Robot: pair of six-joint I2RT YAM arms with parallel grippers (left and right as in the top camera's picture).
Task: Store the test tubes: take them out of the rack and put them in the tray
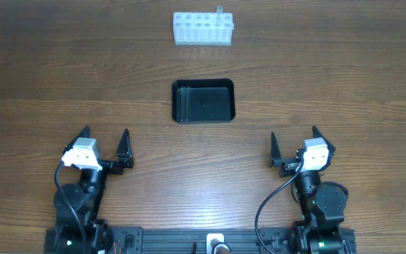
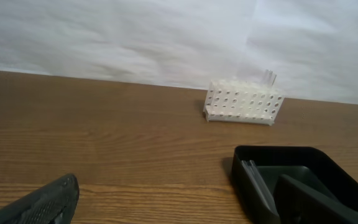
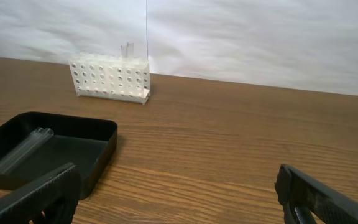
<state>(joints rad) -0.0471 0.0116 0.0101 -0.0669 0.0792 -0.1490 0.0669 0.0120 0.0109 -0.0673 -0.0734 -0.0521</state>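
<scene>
1. The bench [image 1: 48, 70] is brown wood grain. Behind it, seen from the wrist views, hangs a plain white backdrop [image 2: 104, 37].
2. A black tray [image 1: 203, 82] sits near the middle of the bench and serves as the landmark here.
3. Clear test tubes [image 1: 182, 102] lie flat inside the tray, side by side along the wall nearest the left arm. Their number cannot be told.
4. A white rack [image 1: 202, 29] stands beyond the tray, on the side away from the arm bases and well apart from it.
5. One clear tube [image 1: 220, 10] stands upright in the rack, at the end toward the right arm.
6. The left hand [image 1: 105, 131] is on the near side of the tray, off toward the left arm's base. Its fingers are spread wide and hold nothing.
7. The right hand [image 1: 294, 132] is on the near side of the tray, off toward the right arm's base. It is likewise spread wide and empty.
</scene>
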